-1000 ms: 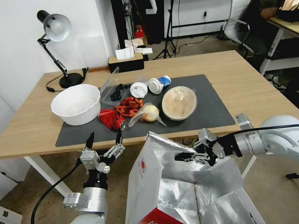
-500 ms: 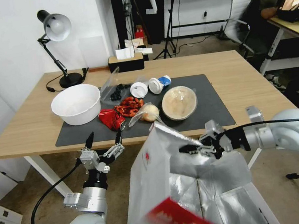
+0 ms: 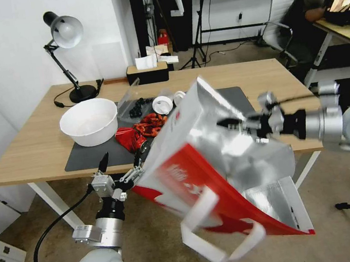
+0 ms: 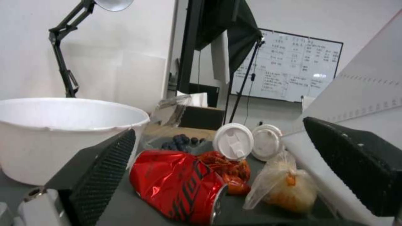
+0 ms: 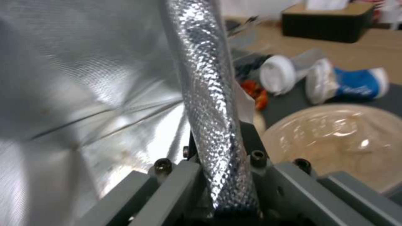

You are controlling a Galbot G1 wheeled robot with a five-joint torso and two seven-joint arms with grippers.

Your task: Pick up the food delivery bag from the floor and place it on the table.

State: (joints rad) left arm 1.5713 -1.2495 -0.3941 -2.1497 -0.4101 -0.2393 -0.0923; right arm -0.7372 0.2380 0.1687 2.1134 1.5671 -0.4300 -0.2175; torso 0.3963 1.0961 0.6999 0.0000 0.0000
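Note:
The food delivery bag (image 3: 197, 166) hangs in the air, tilted over the table's front edge, with its red band, foil lining and white loop handles (image 3: 216, 233) facing me. My right gripper (image 3: 231, 123) is shut on the bag's foil rim (image 5: 213, 125), which is pinched between its jaws. My left gripper (image 3: 120, 159) stands open and empty just below the front edge of the table (image 3: 32, 154), beside the bag's white side (image 4: 368, 91). The floor (image 3: 155, 245) lies bare below the bag.
On the dark grey mat (image 3: 88, 159) sit a white bowl (image 3: 89, 121), a crushed red can (image 3: 131, 139), red crayfish (image 3: 150, 123), cup lids (image 3: 162, 104) and a round lidded bowl (image 5: 335, 138). A desk lamp (image 3: 65, 33) and a tissue box (image 3: 147, 72) stand at the back.
My right gripper has lifted the bag up and forward towards the table. The bag has swung, so its red band and handles now face me. My left arm has stayed still.

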